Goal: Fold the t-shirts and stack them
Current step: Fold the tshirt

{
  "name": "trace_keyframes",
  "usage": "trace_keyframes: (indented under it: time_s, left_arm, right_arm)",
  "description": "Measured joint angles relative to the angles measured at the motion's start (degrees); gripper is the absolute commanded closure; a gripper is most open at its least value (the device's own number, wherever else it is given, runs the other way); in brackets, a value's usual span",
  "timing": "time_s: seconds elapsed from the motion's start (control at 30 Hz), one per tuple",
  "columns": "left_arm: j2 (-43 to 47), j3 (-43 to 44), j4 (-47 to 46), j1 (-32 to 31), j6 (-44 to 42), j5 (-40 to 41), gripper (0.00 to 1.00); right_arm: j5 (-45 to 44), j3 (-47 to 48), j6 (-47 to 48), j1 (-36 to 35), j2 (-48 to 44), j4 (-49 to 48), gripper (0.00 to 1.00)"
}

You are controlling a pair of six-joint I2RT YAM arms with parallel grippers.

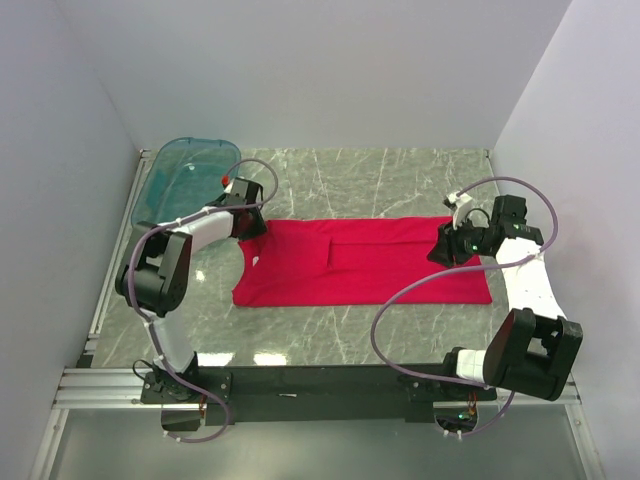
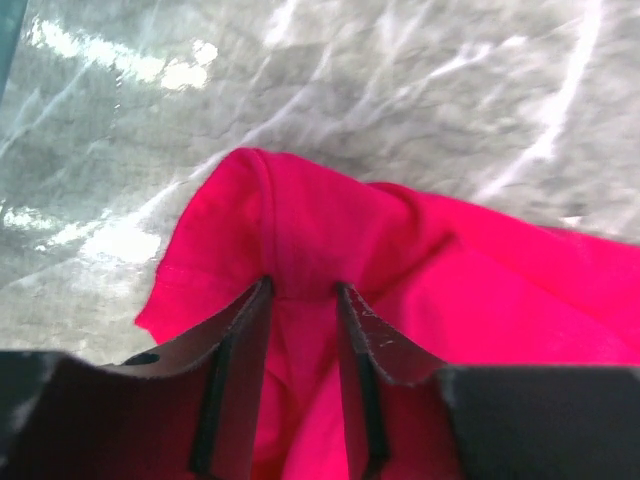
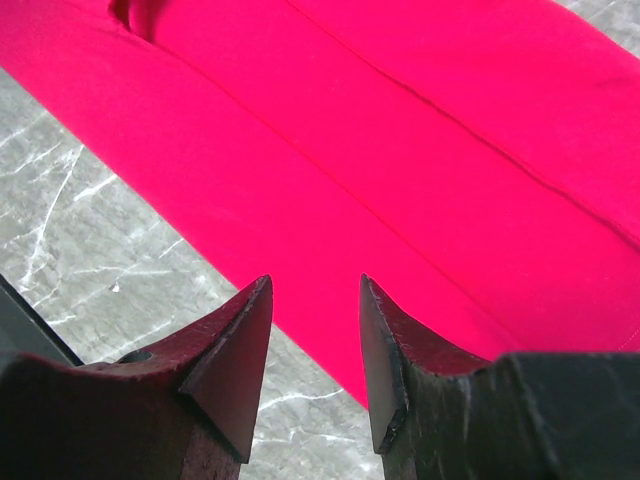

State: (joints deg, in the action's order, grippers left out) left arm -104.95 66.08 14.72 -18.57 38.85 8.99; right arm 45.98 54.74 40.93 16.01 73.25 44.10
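My left gripper (image 2: 303, 288) is closing on a bunched corner of the red t-shirt (image 1: 360, 262). My right gripper (image 3: 315, 285) hangs half-open well above its edge. It looks soft and limp, so I'd grip corners.

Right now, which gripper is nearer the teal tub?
Left. The left gripper is at the t-shirt's corner beside the tub; the right gripper is over the shirt's opposite end.
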Motion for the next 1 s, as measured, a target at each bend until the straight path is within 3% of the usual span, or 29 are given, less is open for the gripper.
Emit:
trace_keyframes:
  time_s: [0.13, 0.23, 0.5, 0.63, 0.8, 1.0]
  left_arm:
    - [-1.90, 1.09, 2.01, -0.07, -0.07, 0.98, 0.82]
    - [-3.67, 3.52, 3.65, -0.07, -0.39, 1.31, 0.90]
    - [-10.16, 13.33, 7.54, -0.17, -3.19, 2.91, 0.91]
    - [-15.58, 21.38, 9.18, -0.17, -5.44, 2.93, 0.89]
    - [-25.94, 38.05, 12.09, -0.15, -8.04, 2.34, 0.85]
    - [-34.95, 54.51, 13.18, 0.13, -10.16, -0.87, 0.59]
  right_arm:
    - [0.20, 0.00, 0.00, 0.00, 0.00, 0.02, 0.53]
    - [0.22, 0.00, 0.00, 0.00, 0.00, 0.02, 0.53]
    - [0.24, 0.00, 0.02, 0.00, -0.70, 0.11, 0.53]
    - [0.28, 0.02, 0.31, 0.00, -1.14, 0.37, 0.53]
    - [1.38, 0.59, 2.58, -0.42, -1.11, 1.79, 0.53]
    - [3.63, 1.18, 12.22, -7.06, -1.07, 4.74, 0.53]
